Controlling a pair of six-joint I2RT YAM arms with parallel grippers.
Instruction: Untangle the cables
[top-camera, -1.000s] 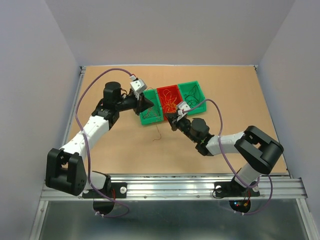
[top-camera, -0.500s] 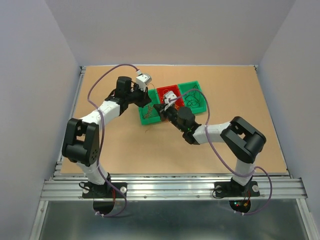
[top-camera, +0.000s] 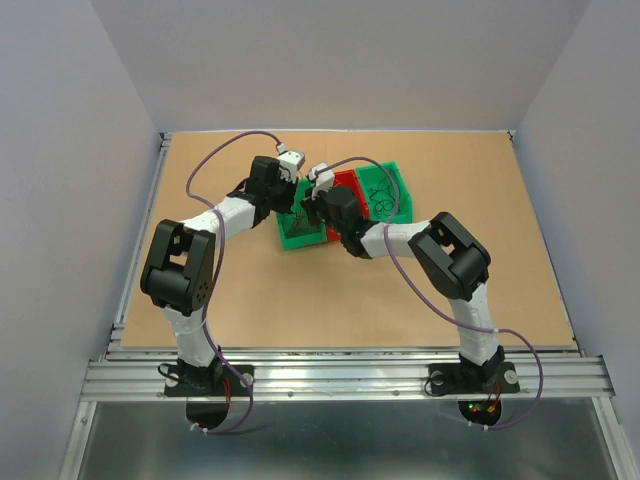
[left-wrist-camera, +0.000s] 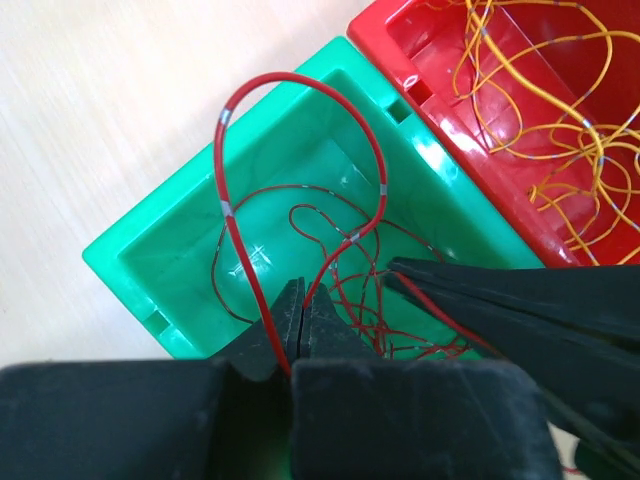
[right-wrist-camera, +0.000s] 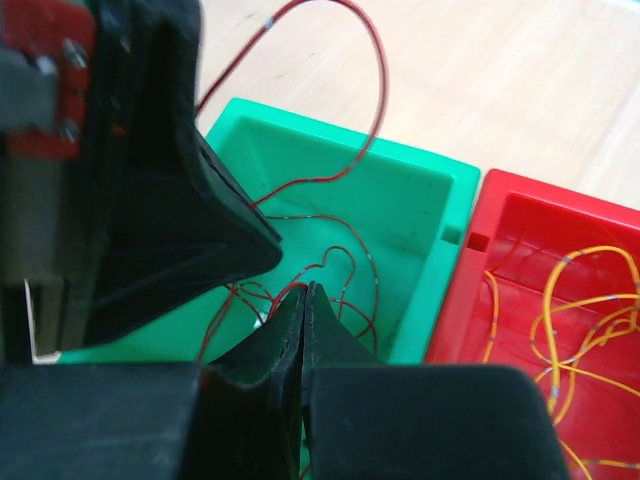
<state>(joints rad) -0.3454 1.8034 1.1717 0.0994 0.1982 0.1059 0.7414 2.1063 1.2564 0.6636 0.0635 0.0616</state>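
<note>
The left tool (left-wrist-camera: 303, 318) is being kept closed on a red strand (left-wrist-camera: 290, 75), which is being pinched between its tips and is arching up in a tall loop over the left green bin (left-wrist-camera: 140, 240). The right tool (right-wrist-camera: 303, 305) is also being held shut; whether a strand is being gripped in it cannot be told, since red wire is only passing close by its tips. Below both tools, the other red strands (left-wrist-camera: 345, 285) are lying curled on the floor of that bin. Just beyond, the orange-yellow strands (left-wrist-camera: 540, 110) are lying in the red bin (left-wrist-camera: 385, 35), and farthest along the row the dark strands (top-camera: 380, 195) are resting in the right green bin (top-camera: 403, 200).

Trouble is being risked by how closely the two tools are being crowded: a collision is likely if either is swung. If the loop is lifted while its lower end is snagged in the heap, the whole clump, or the light bin itself, could be dragged across the table (top-camera: 300, 300).

The pinch on the red strand is being shown only by the left wrist view. The third bin and the full length of the arms are being shown only from above.
</note>
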